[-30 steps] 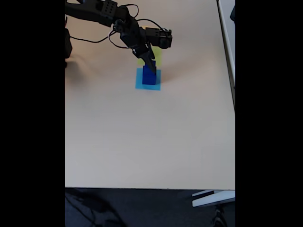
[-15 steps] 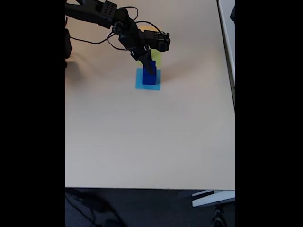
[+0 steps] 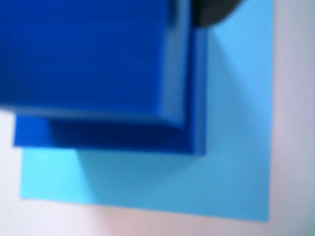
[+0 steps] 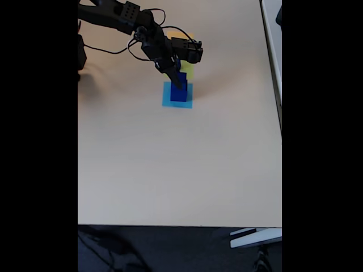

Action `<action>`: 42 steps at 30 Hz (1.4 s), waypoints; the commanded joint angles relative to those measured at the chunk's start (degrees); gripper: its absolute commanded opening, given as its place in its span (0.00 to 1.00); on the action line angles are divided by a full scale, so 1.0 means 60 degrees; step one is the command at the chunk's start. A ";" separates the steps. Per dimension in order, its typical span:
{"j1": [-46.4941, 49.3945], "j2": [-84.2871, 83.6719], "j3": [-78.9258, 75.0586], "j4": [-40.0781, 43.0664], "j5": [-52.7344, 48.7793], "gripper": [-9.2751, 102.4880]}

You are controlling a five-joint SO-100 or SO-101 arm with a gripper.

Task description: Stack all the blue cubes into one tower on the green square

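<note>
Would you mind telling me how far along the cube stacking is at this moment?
Done: nothing visibly rests on the green square yet. In hand: the gripper is at the top of the blue cubes, piled on the light-blue square; its grip cannot be judged. Left: moving the cubes onto green.

A beige table (image 4: 170,164) — on it light-blue square (image 4: 168,102), green square (image 4: 188,71).

Dark blue cubes (image 4: 179,90) stand stacked on a light-blue square (image 4: 177,102), the green square (image 4: 188,70) just behind it.
</note>
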 commanded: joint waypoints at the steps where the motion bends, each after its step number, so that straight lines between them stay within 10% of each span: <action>1: 0.0015 0.0732 -0.0029 0.0073 -0.0059 0.29; 21: 0.0059 0.0688 -0.0952 0.0571 -0.0396 0.22; 42: -0.2007 -0.1304 -0.7910 0.3120 0.0659 0.24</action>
